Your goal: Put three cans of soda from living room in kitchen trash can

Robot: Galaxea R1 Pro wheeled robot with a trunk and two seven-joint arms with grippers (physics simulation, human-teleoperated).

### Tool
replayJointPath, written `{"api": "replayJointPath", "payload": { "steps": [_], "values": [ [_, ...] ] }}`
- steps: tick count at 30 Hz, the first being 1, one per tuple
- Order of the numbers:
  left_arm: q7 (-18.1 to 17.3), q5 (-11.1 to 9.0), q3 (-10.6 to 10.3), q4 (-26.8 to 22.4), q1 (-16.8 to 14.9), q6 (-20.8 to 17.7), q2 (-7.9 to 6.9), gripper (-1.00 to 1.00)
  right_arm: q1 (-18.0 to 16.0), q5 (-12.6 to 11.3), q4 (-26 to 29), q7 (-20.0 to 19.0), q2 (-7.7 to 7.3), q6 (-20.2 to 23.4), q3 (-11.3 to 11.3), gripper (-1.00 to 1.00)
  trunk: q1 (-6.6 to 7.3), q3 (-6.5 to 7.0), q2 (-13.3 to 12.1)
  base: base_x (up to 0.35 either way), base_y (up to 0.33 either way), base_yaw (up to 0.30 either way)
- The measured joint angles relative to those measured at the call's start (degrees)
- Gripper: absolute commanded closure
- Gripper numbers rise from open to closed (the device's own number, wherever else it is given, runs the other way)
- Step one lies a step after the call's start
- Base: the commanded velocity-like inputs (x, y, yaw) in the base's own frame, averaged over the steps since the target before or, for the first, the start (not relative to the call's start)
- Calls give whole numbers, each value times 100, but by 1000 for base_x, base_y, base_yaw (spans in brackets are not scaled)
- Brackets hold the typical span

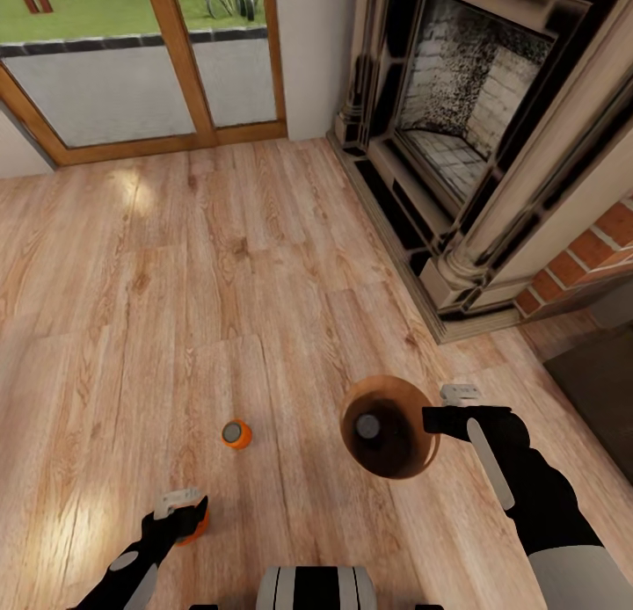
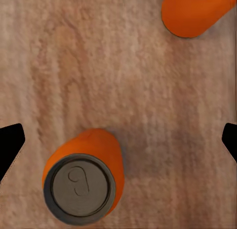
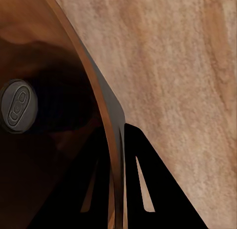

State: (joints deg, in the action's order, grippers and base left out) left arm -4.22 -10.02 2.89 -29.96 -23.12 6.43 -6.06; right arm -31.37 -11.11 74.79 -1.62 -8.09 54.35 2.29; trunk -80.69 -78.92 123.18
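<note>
The robot stands on the wood floor [image 1: 264,267] of the living room, with the fireplace [image 1: 466,135] ahead to the right and the glass doors [image 1: 132,74] ahead to the left.

The right gripper [image 1: 440,417] holds the bin [image 1: 391,427] above the floor, its jaws pinching the rim: in the right wrist view one finger lies inside the wall [image 3: 106,120] and one outside it. One can [image 1: 367,427] lies in the bin, its grey top [image 3: 17,106] showing against the dark inside.

A second can [image 1: 235,434] stands upright on the floor, left of the bin and apart from it.

The left gripper [image 1: 180,513] hangs low over the third can [image 1: 195,526], which shows as an orange edge just beside the gripper. In the left wrist view this can [image 2: 84,182] stands upright on the floor between the two dark fingertips [image 2: 10,145], nearer one of them; the jaws are spread wide and touch nothing. The second can [image 2: 195,11] shows at that picture's edge.
</note>
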Motion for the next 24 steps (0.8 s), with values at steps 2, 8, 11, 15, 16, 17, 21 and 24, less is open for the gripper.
{"api": "replayJointPath", "payload": {
  "steps": [2,8,11,15,16,17,21,24],
  "values": [
    [0,0,0,-42,0,-1,-8,-100,0,3,0,0,0,-1,0,100,0,0,0,0,0,0],
    [0,4,4,-68,0,-2,-23,-100,0,-1,0,0,0,2,0,100,0,0,0,0,0,0],
    [0,7,8,-57,0,-2,-29,-100,0,0,0,1,0,2,0,100,0,0,0,0,0,0],
    [4,8,10,-38,0,-2,-38,-100,0,-2,0,0,0,-1,0,100,0,-8,0,0,0,0],
    [7,8,17,-30,0,-2,-43,-100,1,-4,-1,1,0,1,1,100,0,-17,0,0,0,0],
    [7,8,17,-30,0,-2,-43,-100,0,-3,-1,2,0,1,1,100,0,-25,0,0,0,0],
    [8,9,24,-28,0,-2,-62,-100,0,2,-1,1,0,-1,1,100,0,-61,0,0,0,0],
    [9,6,26,-28,0,-2,-78,-100,0,-2,1,1,0,-2,1,100,0,-88,0,0,0,0]
  ]
}}
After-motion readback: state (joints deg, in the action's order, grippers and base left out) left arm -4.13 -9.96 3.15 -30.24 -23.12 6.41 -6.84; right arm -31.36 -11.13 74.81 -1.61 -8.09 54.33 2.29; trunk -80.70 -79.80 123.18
